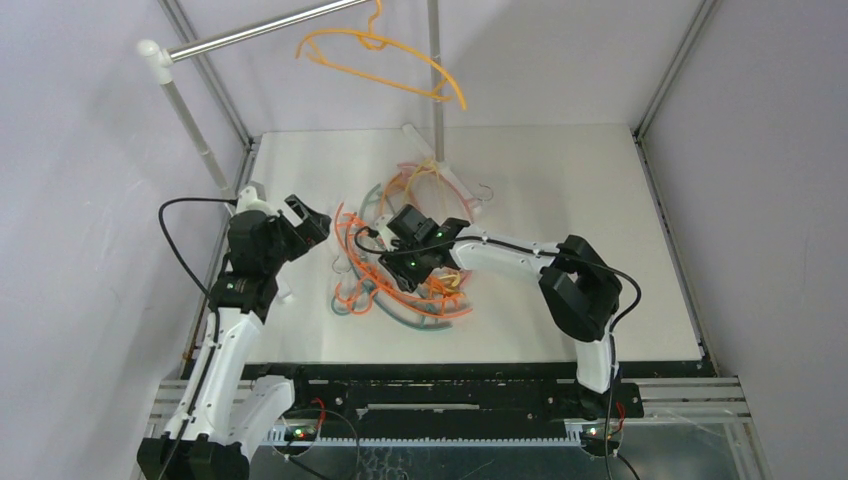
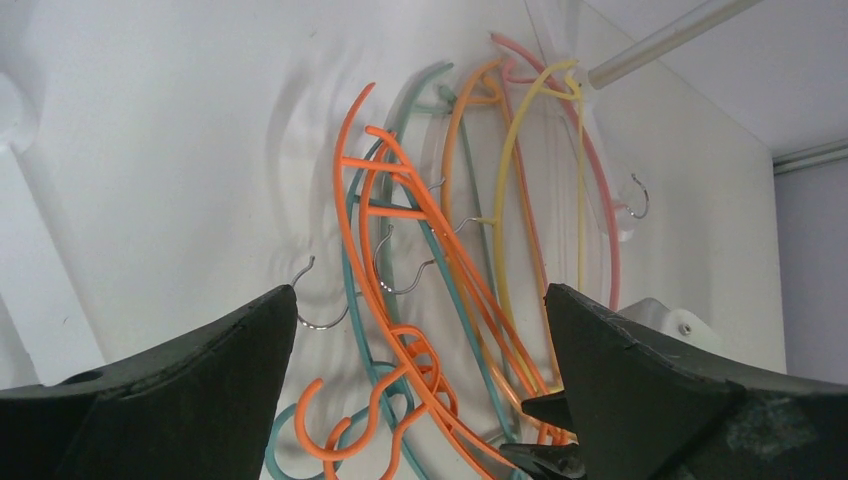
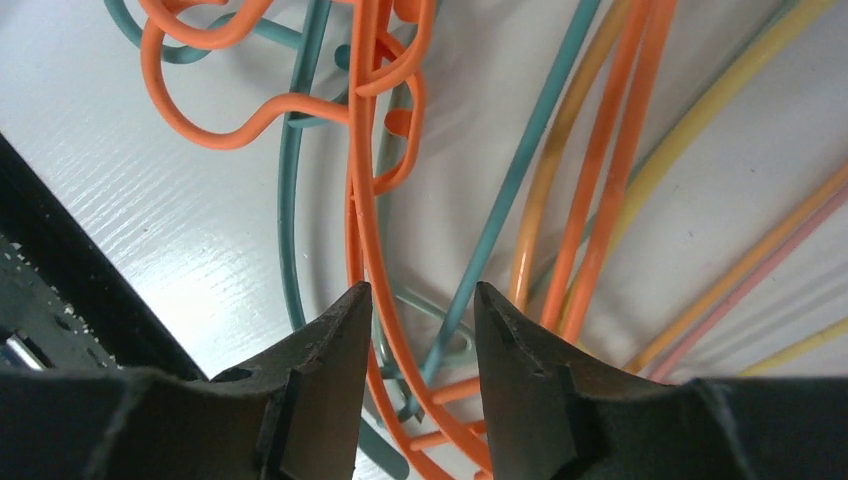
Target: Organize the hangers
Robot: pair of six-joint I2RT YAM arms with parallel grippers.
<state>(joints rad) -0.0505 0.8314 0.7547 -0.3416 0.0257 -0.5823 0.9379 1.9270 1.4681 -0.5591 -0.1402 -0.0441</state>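
Note:
A tangled pile of hangers (image 1: 400, 275) in orange, teal, yellow and pink lies on the white table (image 1: 600, 200). One orange hanger (image 1: 385, 62) hangs on the silver rail (image 1: 260, 32). My left gripper (image 1: 312, 222) is open and empty, raised left of the pile; its wrist view shows the pile (image 2: 440, 270) between the spread fingers of the left gripper (image 2: 420, 295). My right gripper (image 1: 398, 275) is low over the pile's middle. In its wrist view the right gripper (image 3: 420, 295) is open, its jaws straddling an orange hanger strand (image 3: 362, 200) and a teal one (image 3: 520, 170), not clamped.
The rail stands on white posts at the left (image 1: 195, 130) and on a grey upright (image 1: 436, 70) behind the pile. A white post foot (image 2: 660, 315) lies by the pile. A hanger's metal hook (image 2: 318, 322) sticks out of the pile. A black frame (image 1: 450, 385) edges the near side.

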